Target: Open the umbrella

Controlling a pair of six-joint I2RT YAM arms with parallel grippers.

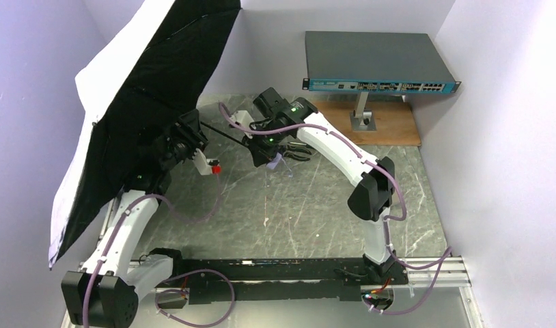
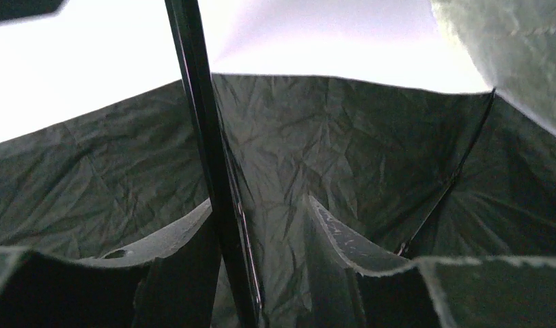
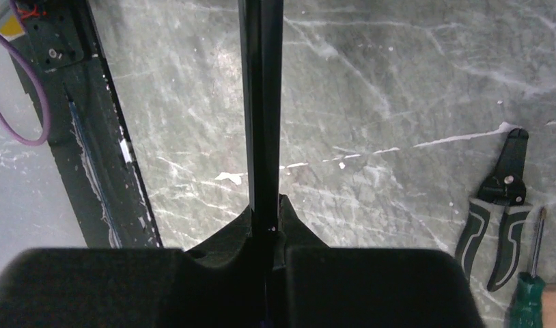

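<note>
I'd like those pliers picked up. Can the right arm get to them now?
Probably not right away. The right claw is shut on the umbrella's black shaft, so it would have to let go first. Otherwise the pliers lie uncovered on the table close by.

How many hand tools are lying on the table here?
2. Pliers and a green-handled screwdriver lie side by side on the table, right of the umbrella shaft in the right wrist view. The open canopy may hide more.
</note>
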